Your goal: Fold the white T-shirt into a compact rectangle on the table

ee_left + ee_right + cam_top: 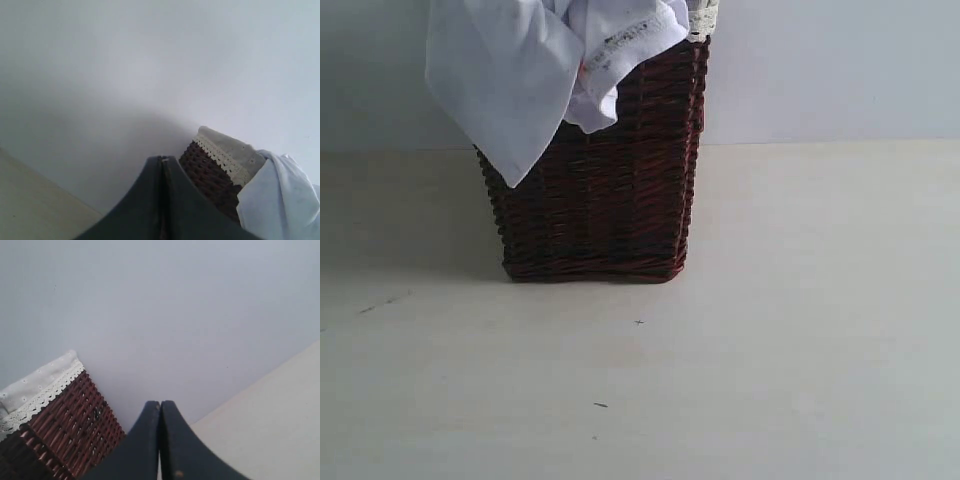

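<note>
The thin white cotton T-shirt [510, 70] sits at the upper left of the exterior view, bunched in the mouth of a dark reddish-brown woven wicker basket [605, 210]. One broad flap spills over the basket's front left corner and hangs down to a point about halfway along its side. A line of small dark print shows on a fold near the top centre. At the basket's upper right corner a strip of cream lace-trimmed liner [703, 18] folds over the rim.

The basket stands upright at the upper centre of the frame, on the far part of the broad, smooth cream table [790, 340], close to a plain pale grey wall [830, 70]. A few tiny dark specks [600, 405] dot the table in the lower centre.

The left gripper [162, 162] has its two dark fingers pressed together with nothing between them; the basket, liner and shirt lie beyond it. The right gripper [160, 407] is likewise pressed together and empty, with the basket to one side and bare table to the other.
</note>
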You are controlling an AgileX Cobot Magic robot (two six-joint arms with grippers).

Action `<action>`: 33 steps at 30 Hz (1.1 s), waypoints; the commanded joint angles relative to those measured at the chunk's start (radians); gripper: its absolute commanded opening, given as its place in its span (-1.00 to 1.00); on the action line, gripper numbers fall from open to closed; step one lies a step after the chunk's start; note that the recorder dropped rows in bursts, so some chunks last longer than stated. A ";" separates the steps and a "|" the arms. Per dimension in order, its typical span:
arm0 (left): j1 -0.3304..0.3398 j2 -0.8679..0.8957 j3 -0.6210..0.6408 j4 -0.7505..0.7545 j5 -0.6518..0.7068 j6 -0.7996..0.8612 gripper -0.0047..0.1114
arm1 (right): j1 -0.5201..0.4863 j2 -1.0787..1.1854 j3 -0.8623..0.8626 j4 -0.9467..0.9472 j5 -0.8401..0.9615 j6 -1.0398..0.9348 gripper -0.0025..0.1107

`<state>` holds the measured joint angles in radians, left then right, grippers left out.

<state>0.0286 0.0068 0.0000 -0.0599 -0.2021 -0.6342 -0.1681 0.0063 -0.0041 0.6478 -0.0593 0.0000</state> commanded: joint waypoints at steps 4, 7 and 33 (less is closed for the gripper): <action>0.001 -0.007 0.000 -0.003 0.035 -0.110 -0.92 | -0.005 -0.006 0.004 0.004 0.066 0.000 -0.96; -0.030 -0.007 -0.025 0.006 0.135 -0.129 -0.92 | -0.005 -0.006 0.004 0.005 0.183 -0.010 -0.96; -0.439 0.958 -0.667 0.052 0.379 0.268 -0.92 | -0.005 0.696 -0.465 0.250 0.552 -0.689 -0.96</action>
<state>-0.3525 0.8812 -0.6383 0.0000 0.1629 -0.3729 -0.1681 0.5773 -0.4243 0.7777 0.4052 -0.5383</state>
